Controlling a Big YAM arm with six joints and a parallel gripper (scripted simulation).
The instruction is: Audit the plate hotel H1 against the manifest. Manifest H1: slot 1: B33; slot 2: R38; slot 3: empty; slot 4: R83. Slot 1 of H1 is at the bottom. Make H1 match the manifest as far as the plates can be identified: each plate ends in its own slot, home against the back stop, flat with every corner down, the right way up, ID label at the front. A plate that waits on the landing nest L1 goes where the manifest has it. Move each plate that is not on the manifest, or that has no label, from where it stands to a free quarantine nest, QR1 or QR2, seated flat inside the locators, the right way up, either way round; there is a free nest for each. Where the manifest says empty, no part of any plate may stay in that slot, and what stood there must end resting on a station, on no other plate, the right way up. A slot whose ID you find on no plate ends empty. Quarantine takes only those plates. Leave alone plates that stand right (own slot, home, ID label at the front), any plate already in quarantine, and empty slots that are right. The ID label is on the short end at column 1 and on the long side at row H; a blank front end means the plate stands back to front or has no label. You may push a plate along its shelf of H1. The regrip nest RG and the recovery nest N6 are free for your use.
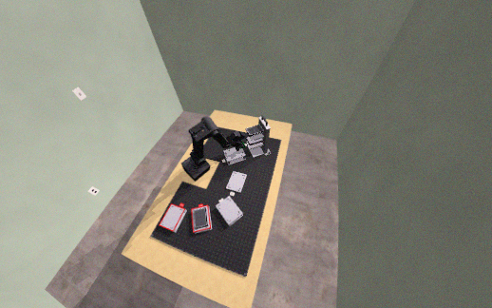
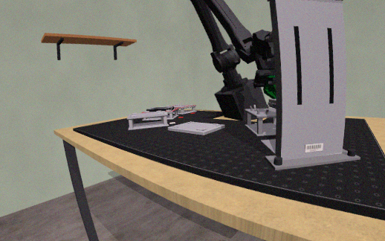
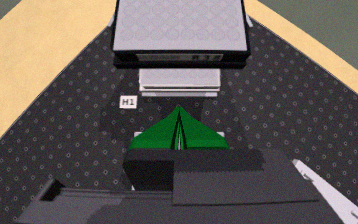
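The plate hotel H1 [image 3: 180,30] fills the top of the wrist view, a plate in an upper slot showing its grey top above a dark front edge; it also shows in the top view [image 1: 256,138] and from behind in the exterior view [image 2: 307,82]. A pale plate [image 3: 179,82] juts out from a lower slot, its front end toward me; I cannot read a label on it. The white H1 tag [image 3: 128,102] lies on the mat. My gripper [image 3: 179,111], with green fingers, is shut and empty, its tips a little short of that plate. It also shows in the top view [image 1: 241,141].
A nest stand [image 1: 234,154] sits beside the hotel. A flat grey nest [image 1: 236,182] and another grey nest [image 1: 229,210] lie mid-mat. Two red-edged quarantine nests lie at the front: the left one [image 1: 173,217] shows a pale surface, the right one [image 1: 200,218] a dark plate.
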